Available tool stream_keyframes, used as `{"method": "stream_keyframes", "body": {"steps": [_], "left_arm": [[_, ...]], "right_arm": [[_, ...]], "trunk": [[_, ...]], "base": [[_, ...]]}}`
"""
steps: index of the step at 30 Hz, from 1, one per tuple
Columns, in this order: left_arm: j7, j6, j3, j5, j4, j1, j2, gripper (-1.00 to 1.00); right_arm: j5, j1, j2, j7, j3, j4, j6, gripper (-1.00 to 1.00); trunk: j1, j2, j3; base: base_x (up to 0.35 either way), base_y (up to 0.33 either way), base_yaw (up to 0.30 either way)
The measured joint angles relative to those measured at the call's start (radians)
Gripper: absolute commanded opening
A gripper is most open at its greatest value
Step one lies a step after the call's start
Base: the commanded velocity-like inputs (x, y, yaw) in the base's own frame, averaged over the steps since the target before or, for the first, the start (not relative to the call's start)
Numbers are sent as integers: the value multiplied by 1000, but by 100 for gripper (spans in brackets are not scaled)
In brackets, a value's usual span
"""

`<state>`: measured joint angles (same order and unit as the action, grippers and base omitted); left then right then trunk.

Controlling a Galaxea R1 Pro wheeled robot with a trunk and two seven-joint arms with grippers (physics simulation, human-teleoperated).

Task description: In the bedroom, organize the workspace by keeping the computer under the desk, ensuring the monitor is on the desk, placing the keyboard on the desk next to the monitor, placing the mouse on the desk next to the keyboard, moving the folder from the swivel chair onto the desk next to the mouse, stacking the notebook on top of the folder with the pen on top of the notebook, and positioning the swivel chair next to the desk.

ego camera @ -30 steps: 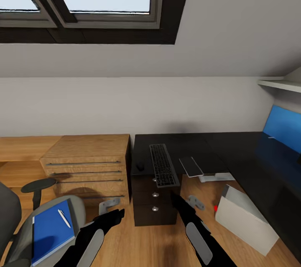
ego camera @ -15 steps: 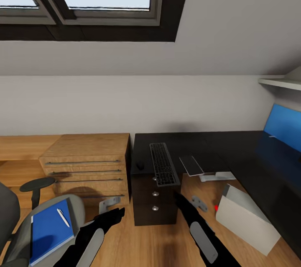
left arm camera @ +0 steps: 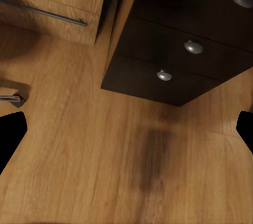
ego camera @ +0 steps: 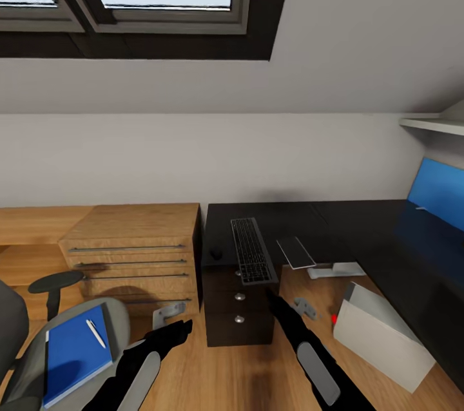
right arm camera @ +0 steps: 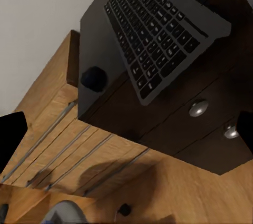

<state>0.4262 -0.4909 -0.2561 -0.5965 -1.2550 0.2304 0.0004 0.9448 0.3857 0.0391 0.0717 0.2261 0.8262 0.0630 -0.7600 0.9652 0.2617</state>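
Head view: we face the matt black desk; slim black keyboard overhangs at twelve. Both grippers spread wide, empty. Next, we'd judge, the black keyboard straight ahead.

centre: keyboard on counter (mouse left of it)
lower left: folder on swivel chair
lower right: computer on floor

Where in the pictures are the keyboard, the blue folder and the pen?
keyboard (ego camera: 251,251), head view, on the middle of its keys.
folder (ego camera: 72,353), head view, on the bare blue cover.
pen (ego camera: 96,334), head view, on the middle of the white stick, which lies on the folder.
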Motion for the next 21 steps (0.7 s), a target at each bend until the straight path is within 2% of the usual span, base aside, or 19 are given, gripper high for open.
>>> {"method": "stream_keyframes", "body": {"steps": [2, 6, 9, 10, 11, 16, 17, 18, 21], "left_arm": [[0, 0, 0, 0, 0, 0, 0, 100], [0, 0, -10, -1, 0, -1, -1, 100], [0, -1, -16, -1, -16, -2, -1, 100], [1, -2, -28, -1, -70, -30, 0, 100], [4, -3, -33, -1, -102, -47, 0, 100], [37, -6, -41, -1, -225, -112, 1, 100], [44, -7, -42, -1, -267, -136, 2, 100], [50, -7, -54, -1, -331, -179, 2, 100], [52, -8, -71, -1, -345, -191, 3, 100]], "right_arm": [[4, 0, -1, 19, -4, -8, 0, 100], [62, 0, -2, 54, -51, -18, 0, 100], [105, 0, -3, 69, -66, -20, -2, 100], [147, 0, -3, 73, -71, -20, -4, 100], [164, 0, -3, 74, -72, -20, -4, 100], [225, 0, -4, 76, -74, -20, -5, 100], [252, 0, -4, 76, -74, -19, -6, 100], [334, 1, -5, 76, -73, -19, -36, 100], [387, 0, -6, 77, -71, -19, -83, 100]], "trunk": [[-8, 14, 6], [-23, 42, 19], [-35, 63, 28], [-38, 70, 31], [-42, 77, 35], [-61, 112, 50], [-65, 119, 53], [-69, 126, 57], [-81, 147, 66]], "base": [[0, 0, 0], [0, 0, 0], [0, 0, 0], [0, 0, 0], [0, 0, 0], [0, 0, 0], [0, 0, 0], [0, 0, 0], [0, 0, 0]]}}
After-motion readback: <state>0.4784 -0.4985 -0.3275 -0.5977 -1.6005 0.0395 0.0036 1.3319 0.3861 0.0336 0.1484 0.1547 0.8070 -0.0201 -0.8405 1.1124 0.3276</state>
